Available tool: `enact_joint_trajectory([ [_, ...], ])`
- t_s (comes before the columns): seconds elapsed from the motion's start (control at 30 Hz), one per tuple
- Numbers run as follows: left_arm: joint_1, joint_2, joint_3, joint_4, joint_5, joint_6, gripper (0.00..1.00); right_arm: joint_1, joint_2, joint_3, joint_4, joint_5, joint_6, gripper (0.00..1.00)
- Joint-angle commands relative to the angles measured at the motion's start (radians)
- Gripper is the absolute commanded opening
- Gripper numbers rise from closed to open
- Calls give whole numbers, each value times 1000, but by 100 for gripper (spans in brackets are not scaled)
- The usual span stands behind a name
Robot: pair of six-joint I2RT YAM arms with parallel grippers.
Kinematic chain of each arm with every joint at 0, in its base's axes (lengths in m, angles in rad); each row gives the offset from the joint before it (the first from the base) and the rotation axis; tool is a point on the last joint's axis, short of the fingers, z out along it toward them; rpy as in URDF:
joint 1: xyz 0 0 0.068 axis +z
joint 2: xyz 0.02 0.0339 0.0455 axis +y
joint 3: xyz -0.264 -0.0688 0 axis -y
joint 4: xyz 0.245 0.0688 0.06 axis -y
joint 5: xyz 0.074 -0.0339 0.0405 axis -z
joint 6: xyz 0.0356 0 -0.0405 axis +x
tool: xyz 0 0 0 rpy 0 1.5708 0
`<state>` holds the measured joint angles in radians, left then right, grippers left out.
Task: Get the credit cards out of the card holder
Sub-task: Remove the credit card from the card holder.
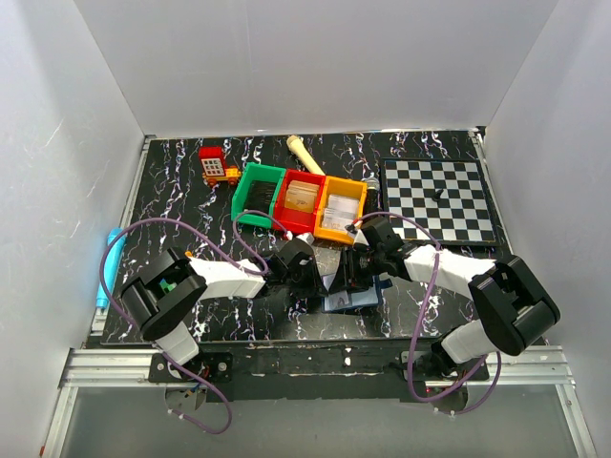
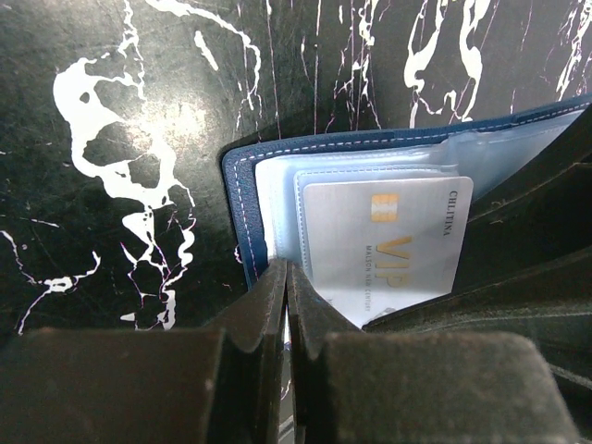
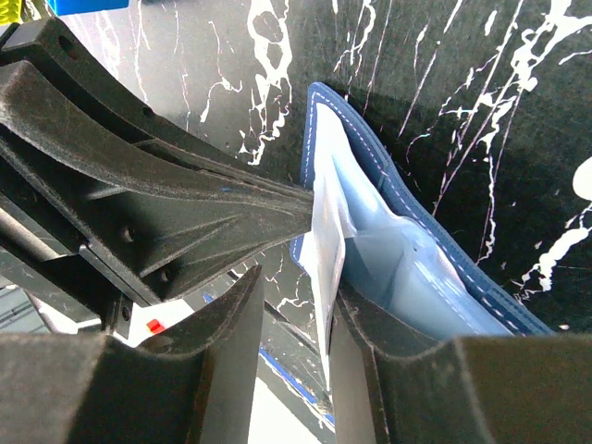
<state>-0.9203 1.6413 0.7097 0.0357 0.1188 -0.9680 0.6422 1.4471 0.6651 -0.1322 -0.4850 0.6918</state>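
Lying open on the black marbled counter (image 1: 179, 196), near its front edge, the card holder (image 1: 351, 300) sits btwn the two arms, pale blue-grey inside and clear sleeves facing up. L arm (image 1: 234, 277) reaches in from the left and R arm (image 1: 449, 267) from the right. Both sets of jaws meet over the holder, close together.

L jaws: clenched. The fingertips (image 2: 268, 305) press together w/ a thin pale sliver btwn them, right at the near edge of the holder's clear sleeve, which looks like a pinch on that edge. Just beyond them a silver card (image 2: 388, 242) w/ gold "VIP" lettering and a chip is tucked in the sleeve, w/ the stitched navy border on two sides.

R jaws: standing apart, not clenched. A pale sheet (image 3: 324, 250) from the holder rises btwn the fingers (image 3: 231, 361), against one finger w/ a gap on the other side. In the R wrist view the L fingertips touch the same sheet from the side. Card or empty sleeve, can't tell.

Further back on the counter a green bin (image 1: 258, 196), red bin (image 1: 300, 198) and orange bin (image 1: 341, 203) stand in a touching row. A chessboard (image 1: 439, 198) is to their right and a red toy (image 1: 216, 164) to the back-left.
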Motion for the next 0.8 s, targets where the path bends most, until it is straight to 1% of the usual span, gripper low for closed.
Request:
enact_joint_trajectory([
  [0.0,-2,72,-52,-270,-91,6,0,1,-13,42,29,-29,-1,39],
  [0.33,37,112,-72,-238,-45,0,0,-15,-40,37,-13,-9,-23,39],
  [0.77,41,118,-73,-230,-38,5,0,-22,-77,30,-60,23,-38,39],
])
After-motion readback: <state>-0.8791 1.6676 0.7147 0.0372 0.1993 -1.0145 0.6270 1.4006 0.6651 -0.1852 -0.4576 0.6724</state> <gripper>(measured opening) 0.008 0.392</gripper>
